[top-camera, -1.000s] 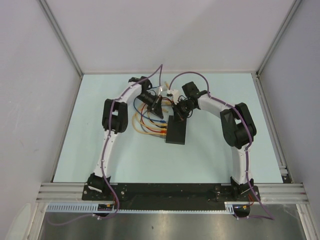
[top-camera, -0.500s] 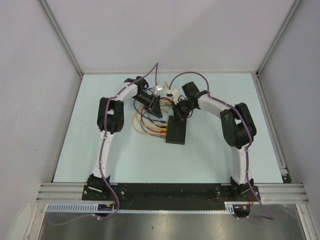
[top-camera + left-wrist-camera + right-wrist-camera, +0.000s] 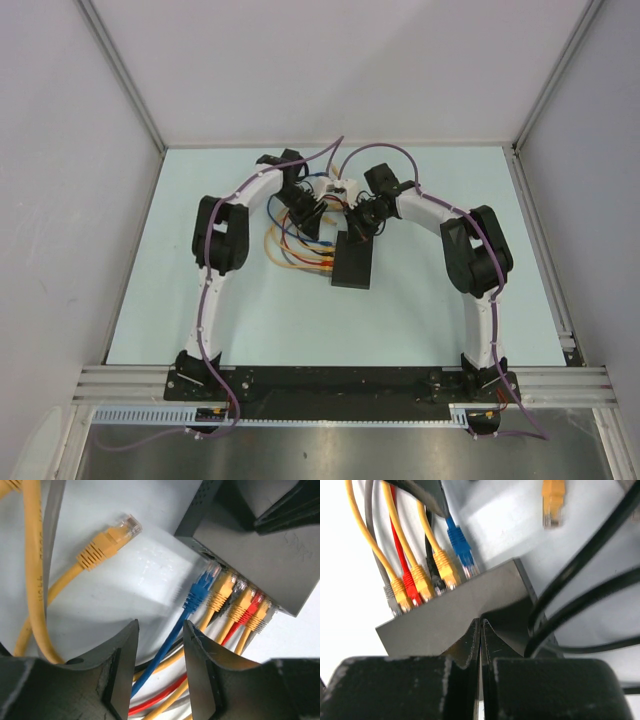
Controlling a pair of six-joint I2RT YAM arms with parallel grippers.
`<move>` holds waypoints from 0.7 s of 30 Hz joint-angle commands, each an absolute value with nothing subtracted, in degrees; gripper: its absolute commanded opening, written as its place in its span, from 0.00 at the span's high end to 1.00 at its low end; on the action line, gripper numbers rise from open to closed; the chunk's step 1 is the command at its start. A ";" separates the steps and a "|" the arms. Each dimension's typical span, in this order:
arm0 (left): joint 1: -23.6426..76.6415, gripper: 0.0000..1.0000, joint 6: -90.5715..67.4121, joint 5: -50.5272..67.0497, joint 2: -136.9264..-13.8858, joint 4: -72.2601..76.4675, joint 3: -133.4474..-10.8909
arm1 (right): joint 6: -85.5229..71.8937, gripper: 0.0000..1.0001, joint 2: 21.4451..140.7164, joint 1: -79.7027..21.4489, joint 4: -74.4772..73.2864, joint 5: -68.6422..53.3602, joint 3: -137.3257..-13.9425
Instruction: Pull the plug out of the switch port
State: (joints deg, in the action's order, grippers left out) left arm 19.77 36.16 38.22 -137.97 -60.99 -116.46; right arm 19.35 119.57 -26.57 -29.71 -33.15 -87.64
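The switch (image 3: 353, 262) is a flat black box at the table's middle, also seen as the switch (image 3: 260, 560) in the left wrist view. Blue plug (image 3: 200, 587), red plug (image 3: 252, 605) and several yellow ones sit in its ports. One yellow plug (image 3: 110, 537) lies loose on the table, clear of the ports; the same loose yellow plug (image 3: 553, 500) shows in the right wrist view. My left gripper (image 3: 161, 625) hovers open above the cables, gripping nothing. My right gripper (image 3: 481, 621) is shut, its tips pressed on the switch's top (image 3: 450, 625).
Loops of coloured cable (image 3: 285, 245) lie left of the switch under the left arm. Black cables (image 3: 580, 580) hang by the right wrist. Grey walls enclose the table on three sides; a metal rail (image 3: 340, 380) runs along the near edge.
My left gripper has opened and its wrist has turned, its fingers staying over nearly the same spot. The right arm and the switch have not moved.
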 commanded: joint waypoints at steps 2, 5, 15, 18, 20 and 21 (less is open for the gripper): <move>21.53 0.54 42.53 32.96 -135.53 -60.82 -115.40 | 21.09 1.00 122.08 -26.89 -32.61 -27.77 -85.96; 21.71 0.54 43.85 32.88 -135.44 -62.49 -115.14 | 21.09 1.00 122.08 -26.81 -32.52 -27.77 -85.96; 21.97 0.54 46.58 31.02 -133.24 -61.97 -110.13 | 21.01 1.00 122.34 -26.81 -32.17 -27.77 -85.96; 22.23 0.53 45.27 32.42 -132.98 -60.30 -108.11 | 21.01 1.00 122.26 -26.89 -32.17 -27.77 -85.96; 22.24 0.54 44.48 33.13 -132.63 -59.25 -106.97 | 21.01 1.00 122.26 -26.98 -32.17 -27.69 -85.96; 22.32 0.57 44.12 32.96 -132.54 -58.46 -106.53 | 21.01 1.00 122.17 -26.90 -32.25 -27.69 -85.96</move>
